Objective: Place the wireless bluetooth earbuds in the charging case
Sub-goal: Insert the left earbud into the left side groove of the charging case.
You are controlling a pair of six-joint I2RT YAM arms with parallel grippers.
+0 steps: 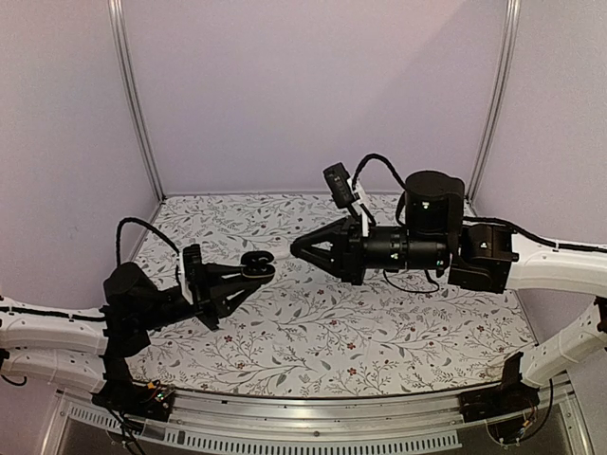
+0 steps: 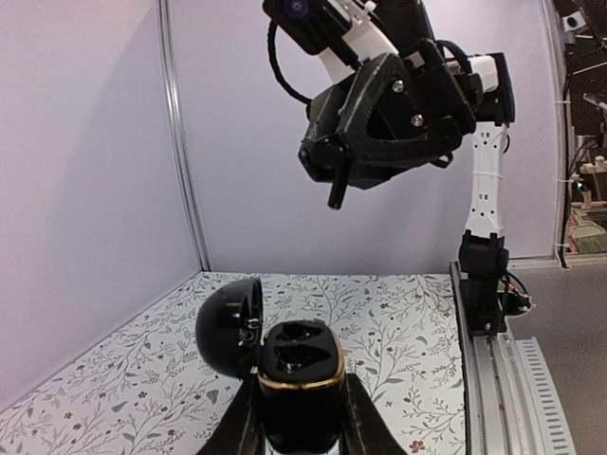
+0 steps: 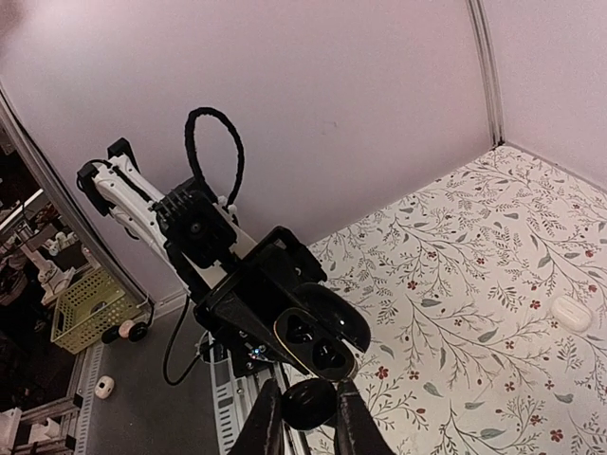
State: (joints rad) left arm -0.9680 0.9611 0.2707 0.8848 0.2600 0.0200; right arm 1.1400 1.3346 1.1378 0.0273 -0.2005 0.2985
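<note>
Snugly, one earbud [image 3: 308, 403] sits between right fingers [image 3: 266, 425].

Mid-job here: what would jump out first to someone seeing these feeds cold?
The black charging case, lid flipped open, is held above the floral table in the left tool. Facing it at close range, the right tool pinches a small dark earbud, not yet in a well. A small white pebble-shaped case lies alone on the table, at the right edge of the right wrist view.
</note>
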